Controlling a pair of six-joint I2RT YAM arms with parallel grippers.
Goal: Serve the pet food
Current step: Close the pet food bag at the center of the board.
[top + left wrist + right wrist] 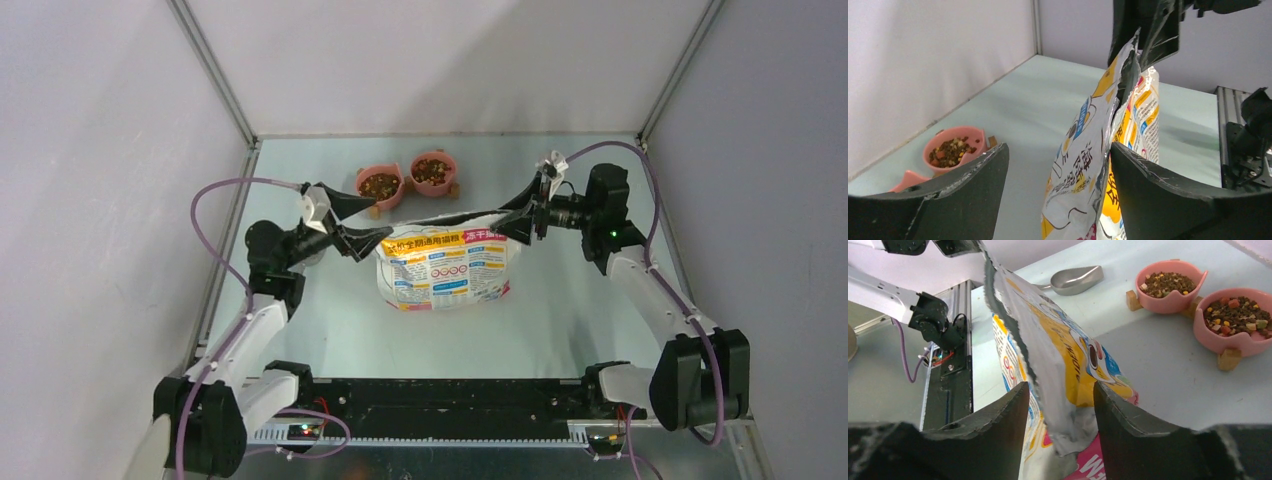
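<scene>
Black fingers (973, 195) of the left gripper (1059, 147) fill the bottom of its wrist view. They are spread wide, with the ragged top edge of the printed bag (445, 270) standing between them. The bag leans toward one finger and leaves a clear gap to the other, so nothing is clamped. On the right gripper (1060, 386) the jaws are likewise parted, one on either side of the bag's other top corner, with the film close to one jaw and free of the other.

Seen from above, the bag sits in the middle of the table (560, 320), with the left gripper at its 10 o'clock and the right gripper at its 2 o'clock. Two pink bowls (1168, 302) on small wooden blocks (1230, 360) stand side by side at 12 o'clock from the bag, near the far edge and apart from it. Both hold pet food (1235, 315) — brown kibble with reddish, yellow and pale bits — heaped to about the rim. In the right wrist view a grey metal scoop (1075, 279) lies on the table at 9 o'clock of the farther bowl.

The bag's mouth shows only as a dark slit in the left wrist view, so what it contains cannot be seen. Both wrist views cut off its lower part. The scoop's handle runs behind the bag, and from above the scoop cannot be made out with confidence. In the left wrist view a finger covers most of the nearer bowl — only a strip of pink rim shows.
</scene>
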